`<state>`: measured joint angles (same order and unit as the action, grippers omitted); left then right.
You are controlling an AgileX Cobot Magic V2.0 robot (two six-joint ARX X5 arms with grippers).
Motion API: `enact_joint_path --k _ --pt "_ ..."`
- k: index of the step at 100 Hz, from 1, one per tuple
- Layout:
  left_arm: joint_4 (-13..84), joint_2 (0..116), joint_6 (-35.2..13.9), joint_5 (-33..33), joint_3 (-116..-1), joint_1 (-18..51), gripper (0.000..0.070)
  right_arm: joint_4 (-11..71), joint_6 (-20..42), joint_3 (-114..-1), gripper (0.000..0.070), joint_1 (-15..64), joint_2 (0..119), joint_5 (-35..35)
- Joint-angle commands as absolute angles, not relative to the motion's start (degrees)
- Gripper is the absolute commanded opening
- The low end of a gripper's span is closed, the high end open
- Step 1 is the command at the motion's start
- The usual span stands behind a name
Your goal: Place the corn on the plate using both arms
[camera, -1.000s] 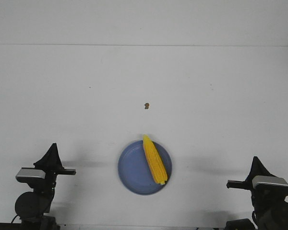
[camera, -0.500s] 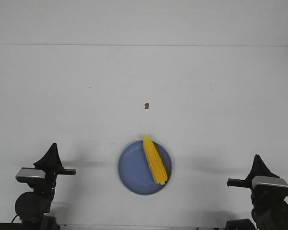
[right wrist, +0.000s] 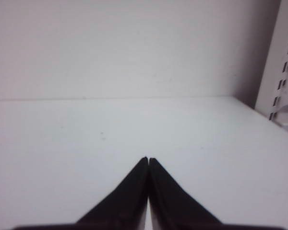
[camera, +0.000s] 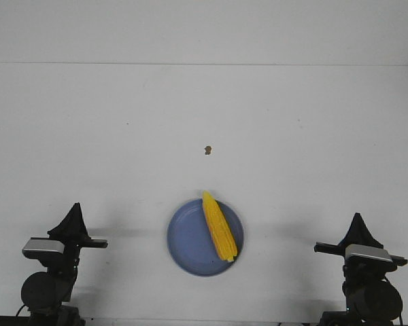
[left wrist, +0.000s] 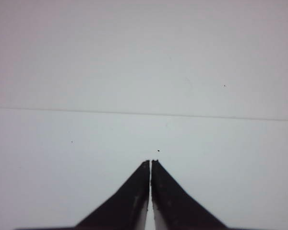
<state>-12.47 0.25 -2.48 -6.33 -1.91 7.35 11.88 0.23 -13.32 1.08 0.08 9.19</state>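
On my white desk [camera: 88,136], the bright yellow tapered corn cob [camera: 218,226] overhangs the round periwinkle-blue plate [camera: 187,244]; a nudge could roll it off. Both arms' fingers [left wrist: 150,165] [right wrist: 148,162] are closed, empty.

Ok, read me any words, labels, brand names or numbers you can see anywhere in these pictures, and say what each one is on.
None: no readable text in any view.
The plate and the corn are plain.
The silver-grey blocks on both arms show no legible marking at this size.
The slotted white rail in the right wrist view carries only slots, no writing.
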Motion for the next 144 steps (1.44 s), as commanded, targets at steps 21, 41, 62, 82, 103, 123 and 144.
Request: enact_joint_path --k 21,41,62,82,103,123,144 --pt "-13.15 0.19 -2.76 -6.63 -0.80 7.40 0.0015 3.18 0.49 -5.80 0.0000 1.06 0.08 6.76" --pt "-13.13 0.19 -2.79 -6.63 -0.80 7.40 0.0015 1.72 0.64 -3.27 0.0000 1.06 0.08 5.34" --pt "-13.15 0.19 -2.76 -6.63 -0.80 7.40 0.0015 -4.78 0.73 -0.69 0.0000 1.06 0.08 5.32" --pt "-13.15 0.19 -2.79 -6.63 -0.80 7.40 0.0015 -4.71 0.69 -0.71 0.0000 1.06 0.08 5.34" --pt "-13.15 0.19 -2.79 -6.63 -0.80 7.40 0.0015 -4.71 0.62 -0.71 0.0000 1.06 0.08 5.43" --pt "-13.15 0.19 -2.79 -6.63 -0.80 7.40 0.0015 -4.71 0.62 -0.71 0.0000 1.06 0.08 5.43" --pt "-13.15 0.19 -2.79 -6.63 -0.80 7.40 0.0015 -4.71 0.62 -0.71 0.0000 1.06 0.08 5.43"
